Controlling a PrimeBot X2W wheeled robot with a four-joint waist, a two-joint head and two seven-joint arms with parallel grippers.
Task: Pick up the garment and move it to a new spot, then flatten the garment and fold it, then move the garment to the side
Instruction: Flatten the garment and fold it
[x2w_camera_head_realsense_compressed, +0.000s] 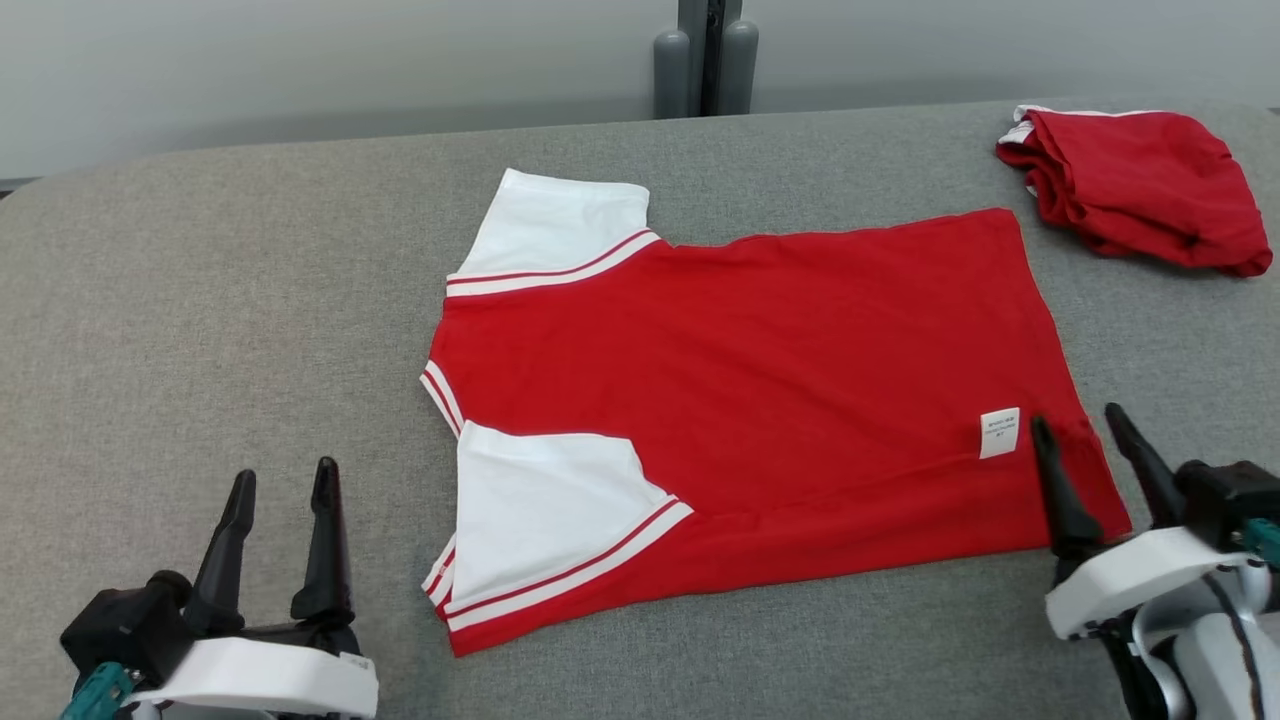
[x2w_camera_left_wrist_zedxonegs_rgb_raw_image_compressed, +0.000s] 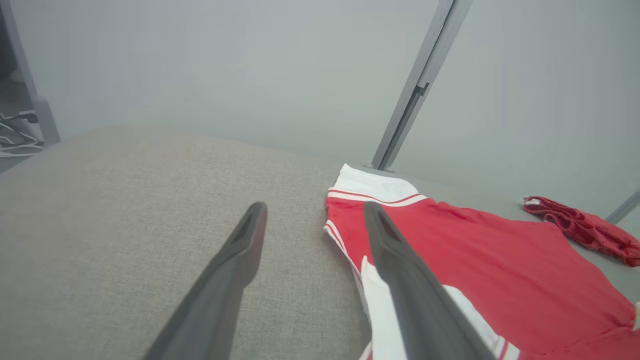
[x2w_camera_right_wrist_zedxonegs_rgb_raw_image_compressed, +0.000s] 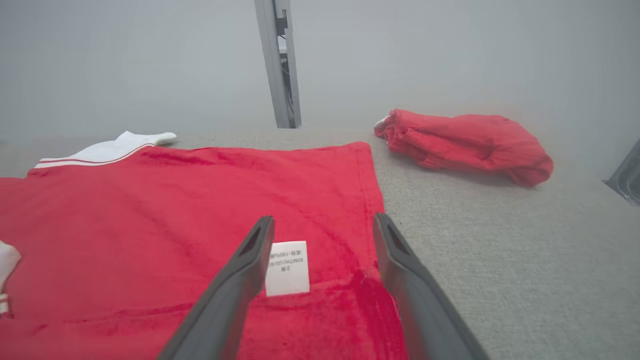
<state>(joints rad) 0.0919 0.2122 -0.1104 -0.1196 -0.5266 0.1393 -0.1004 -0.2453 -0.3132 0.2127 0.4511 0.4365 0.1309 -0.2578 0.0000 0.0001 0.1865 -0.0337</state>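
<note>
The garment (x2w_camera_head_realsense_compressed: 750, 400) is a red T-shirt with white sleeves, spread flat on the grey table (x2w_camera_head_realsense_compressed: 200, 300), its neck end to the left and its hem to the right. A white label (x2w_camera_head_realsense_compressed: 999, 432) sits near the hem. My left gripper (x2w_camera_head_realsense_compressed: 284, 472) stands open at the lower left, apart from the near sleeve, with nothing between its fingers. In the left wrist view the left gripper (x2w_camera_left_wrist_zedxonegs_rgb_raw_image_compressed: 315, 207) points past the shirt (x2w_camera_left_wrist_zedxonegs_rgb_raw_image_compressed: 500, 260). My right gripper (x2w_camera_head_realsense_compressed: 1078, 416) is open over the near hem corner; the right wrist view shows the right gripper (x2w_camera_right_wrist_zedxonegs_rgb_raw_image_compressed: 324, 219) well above the cloth (x2w_camera_right_wrist_zedxonegs_rgb_raw_image_compressed: 175, 215) beside the label (x2w_camera_right_wrist_zedxonegs_rgb_raw_image_compressed: 286, 267).
A second red garment (x2w_camera_head_realsense_compressed: 1140, 190) lies bundled at the table's back right, also seen as a red bundle (x2w_camera_right_wrist_zedxonegs_rgb_raw_image_compressed: 465, 142) beyond the hem. A grey post (x2w_camera_head_realsense_compressed: 705, 55) rises behind the far edge. Bare grey cloth surface stretches to the left of the shirt.
</note>
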